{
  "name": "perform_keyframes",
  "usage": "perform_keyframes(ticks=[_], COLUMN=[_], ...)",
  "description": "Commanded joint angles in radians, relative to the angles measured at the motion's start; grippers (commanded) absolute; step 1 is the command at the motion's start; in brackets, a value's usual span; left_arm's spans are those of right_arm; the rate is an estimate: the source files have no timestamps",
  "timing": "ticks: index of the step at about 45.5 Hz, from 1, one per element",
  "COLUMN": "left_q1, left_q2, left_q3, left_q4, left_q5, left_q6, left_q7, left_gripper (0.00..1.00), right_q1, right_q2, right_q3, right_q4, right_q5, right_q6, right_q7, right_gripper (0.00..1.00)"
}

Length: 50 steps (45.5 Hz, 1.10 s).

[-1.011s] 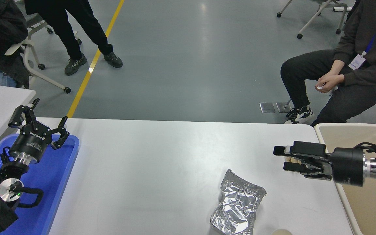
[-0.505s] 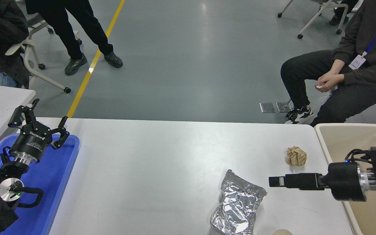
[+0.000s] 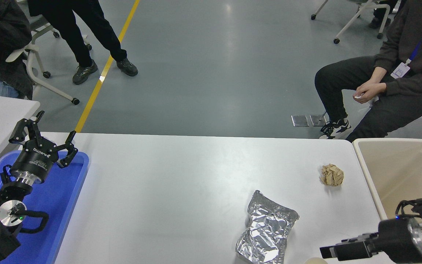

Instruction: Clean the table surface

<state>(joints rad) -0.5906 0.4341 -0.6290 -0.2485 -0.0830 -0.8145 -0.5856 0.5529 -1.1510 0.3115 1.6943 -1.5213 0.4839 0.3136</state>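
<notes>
The white table surface (image 3: 181, 183) carries a crumpled brown paper ball (image 3: 332, 175) near its right end. A creased silver foil bag (image 3: 267, 233) lies nearer the front edge. My right gripper (image 3: 330, 252) hovers low at the front right corner, seen edge-on, to the right of the foil bag and well in front of the paper ball. It holds nothing that I can see. My left gripper (image 3: 46, 128) is parked open above the far end of the blue tray (image 3: 70, 194) at the left.
A beige bin (image 3: 398, 161) stands against the table's right end. The top of a pale round object (image 3: 315, 261) peeks in at the bottom edge beside my right gripper. One person sits beyond the far right corner, and others are at the far left.
My right gripper pulled back from the paper ball, turned, and dropped toward the front right corner. The ball stays on the table. The left arm has not moved.
</notes>
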Motion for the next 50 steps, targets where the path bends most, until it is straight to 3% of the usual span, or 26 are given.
perform_keyframes(ticks=[1, 50], left_q1=[0.000, 0.000], left_q2=[0.000, 0.000], left_q3=[0.000, 0.000], left_q4=[0.000, 0.000], left_q5=[0.000, 0.000], left_q6=[0.000, 0.000], left_q7=[0.000, 0.000], left_gripper=[1.00, 1.00], right_q1=[-0.017, -0.079], right_q2=[0.027, 0.093], right_q3=[-0.058, -0.098], right_q4=[-0.050, -0.038], right_q5=[-0.025, 0.023], right_q6=[-0.077, -0.165], right_q7=[-0.057, -0.151], right_gripper=[1.00, 0.98])
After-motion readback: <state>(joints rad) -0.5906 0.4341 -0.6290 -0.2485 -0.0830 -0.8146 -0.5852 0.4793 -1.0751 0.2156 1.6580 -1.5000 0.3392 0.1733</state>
